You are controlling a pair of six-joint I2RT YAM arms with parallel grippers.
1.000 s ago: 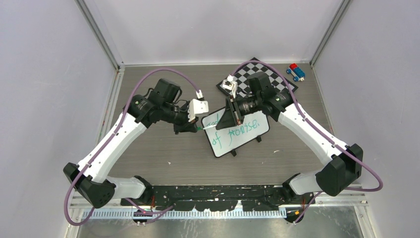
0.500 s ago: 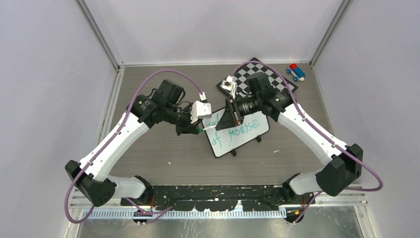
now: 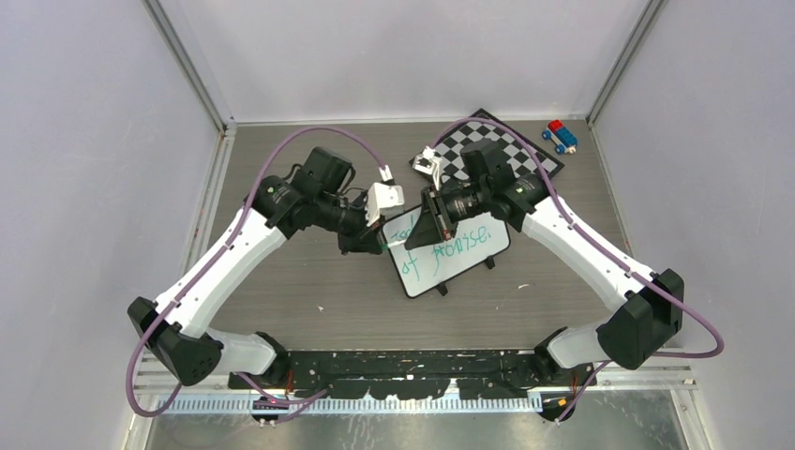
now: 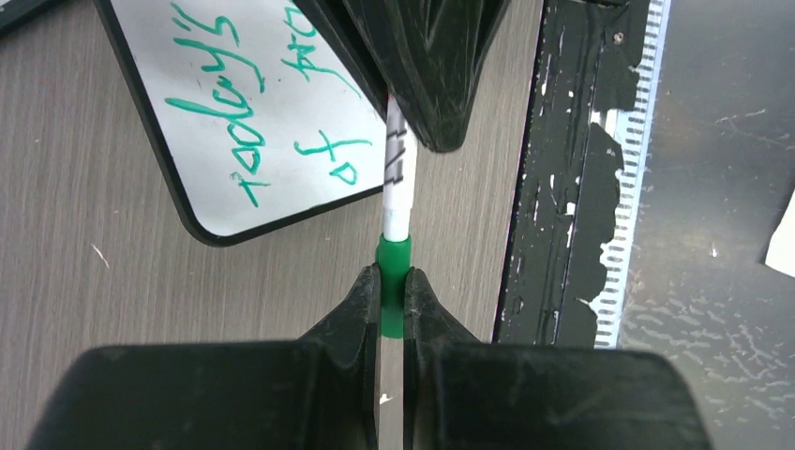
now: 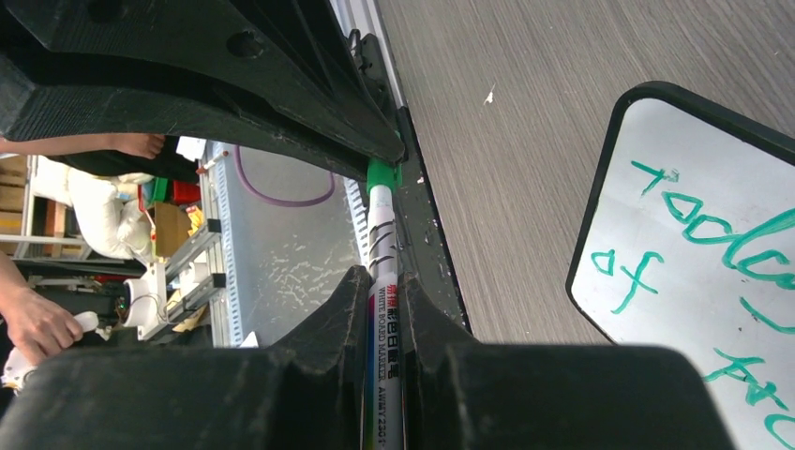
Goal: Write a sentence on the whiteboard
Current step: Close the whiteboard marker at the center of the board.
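The whiteboard (image 3: 459, 258) lies tilted at the table's middle, with the sentence (image 3: 448, 246) on it in green in two lines; "today's" (image 4: 217, 112) and "of" (image 4: 330, 155) are readable in the left wrist view. Both grippers meet tip to tip over the board's left end. My left gripper (image 3: 378, 240) is shut on the green cap (image 4: 394, 277) of a white marker (image 4: 397, 178). My right gripper (image 3: 419, 230) is shut on the marker's barrel (image 5: 382, 281). The cap (image 5: 382, 174) sits on the marker's end. The arms hide part of the upper line.
A checkered chessboard (image 3: 525, 141) lies at the back right, partly under the right arm. A small blue and red toy (image 3: 560, 137) sits in the far right corner. A black rail (image 3: 403, 361) runs along the near edge. Walls close in three sides.
My left gripper has moved right, toward the right gripper, so less of the marker shows between them. The right gripper has shifted slightly left. The whiteboard has stayed put.
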